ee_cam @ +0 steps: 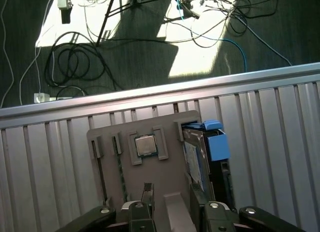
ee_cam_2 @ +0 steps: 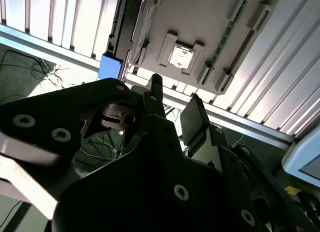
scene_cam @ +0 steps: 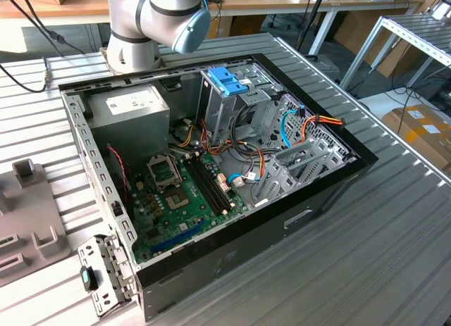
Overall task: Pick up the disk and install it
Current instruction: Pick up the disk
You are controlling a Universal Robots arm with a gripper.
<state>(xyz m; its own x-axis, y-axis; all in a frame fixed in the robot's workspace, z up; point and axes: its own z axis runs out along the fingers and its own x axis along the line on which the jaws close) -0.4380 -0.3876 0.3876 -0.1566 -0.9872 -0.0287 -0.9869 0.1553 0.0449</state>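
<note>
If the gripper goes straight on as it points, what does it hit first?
Probably the grey parts holder, on bare plate between the CPU and the upright disk. The open gripper points there; depth is unclear, so one finger might clip the disk.

Robotics lab: opened computer case (scene_cam: 282, 224) on ribbed metal table (scene_cam: 394, 262), workbench (scene_cam: 275, 3), cardboard boxes (scene_cam: 423, 129), floor cables (ee_cam: 75, 61).

The open computer case (scene_cam: 296, 220) lay on the ribbed desk (scene_cam: 394, 270). Inside, the motherboard (scene_cam: 176, 199) sat beside the grey power-supply box (scene_cam: 130, 111); a blue latch (scene_cam: 227, 79) topped the drive cage (scene_cam: 220, 118). The arm (scene_cam: 158, 20) stood at the case's far side.
</note>
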